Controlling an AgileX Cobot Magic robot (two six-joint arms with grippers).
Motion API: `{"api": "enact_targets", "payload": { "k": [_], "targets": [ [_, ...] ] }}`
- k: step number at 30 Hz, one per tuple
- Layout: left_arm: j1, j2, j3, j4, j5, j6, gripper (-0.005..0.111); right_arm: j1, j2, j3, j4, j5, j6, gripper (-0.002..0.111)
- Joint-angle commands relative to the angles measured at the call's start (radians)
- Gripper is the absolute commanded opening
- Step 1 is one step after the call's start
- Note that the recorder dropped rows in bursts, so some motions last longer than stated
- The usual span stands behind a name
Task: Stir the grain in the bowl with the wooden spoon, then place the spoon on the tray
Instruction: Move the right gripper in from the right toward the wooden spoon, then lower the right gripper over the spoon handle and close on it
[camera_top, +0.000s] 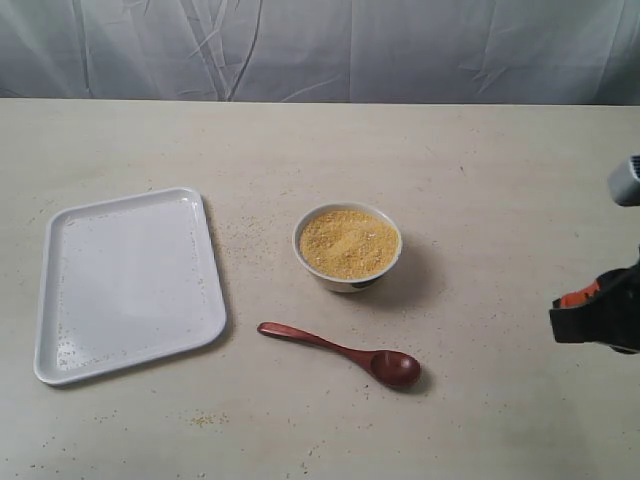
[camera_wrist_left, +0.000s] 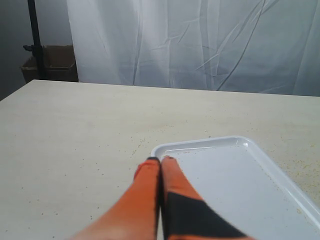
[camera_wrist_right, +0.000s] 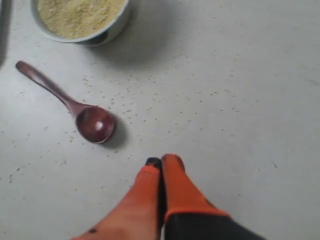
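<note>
Wooden spoon (camera_top: 340, 352) beside bowl (camera_top: 347, 243), stray grain specks (camera_top: 243, 232) around — L end effector (camera_wrist_left: 161, 160) closed, R end effector (camera_wrist_right: 162, 161) closed.

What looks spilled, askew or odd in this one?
Loose grain is scattered on the table between the tray and the bowl, with specks inside the tray and around the wooden spoon. Nothing else stands out.
</note>
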Motion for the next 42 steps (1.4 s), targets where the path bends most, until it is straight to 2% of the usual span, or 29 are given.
{"api": "enact_targets", "payload": {
  "k": [1, 6, 12, 20, 27, 30, 33, 34, 42],
  "targets": [
    [0.004, -0.005, 0.005, 0.0, -0.006, -0.003, 0.0, 0.126, 0.115, -0.094, 0.009, 0.018, -0.042, -0.001],
    [0.004, -0.005, 0.005, 0.0, -0.006, -0.003, 0.0, 0.313, 0.272, -0.201, 0.009, -0.005, -0.068, -0.001],
    [0.004, -0.005, 0.005, 0.0, -0.006, -0.003, 0.0, 0.527, 0.5, -0.331, -0.104, -0.051, -0.086, -0.001],
    [0.004, -0.005, 0.005, 0.0, -0.014, -0.003, 0.0, 0.684, 0.767, -0.568, -0.197, -0.054, -0.056, -0.001],
    [0.004, -0.005, 0.005, 0.0, -0.014, -0.003, 0.0, 0.731, 0.944, -0.77, -0.353, 0.06, 0.076, 0.0],
    [0.004, -0.005, 0.005, 0.0, -0.014, -0.003, 0.0, 0.731, 1.004, -0.817, -0.372, 0.087, 0.101, 0.014],
    [0.004, -0.005, 0.005, 0.0, -0.014, -0.003, 0.0, 0.731, 1.038, -0.837, -0.383, 0.097, 0.109, 0.035],
    [0.004, -0.005, 0.005, 0.0, -0.014, -0.003, 0.0, 0.731, 1.043, -0.837, -0.387, 0.093, 0.109, 0.038],
    [0.004, -0.005, 0.005, 0.0, -0.014, -0.003, 0.0, 0.731, 1.088, -0.837, -0.483, 0.062, 0.17, 0.039]
  ]
}}
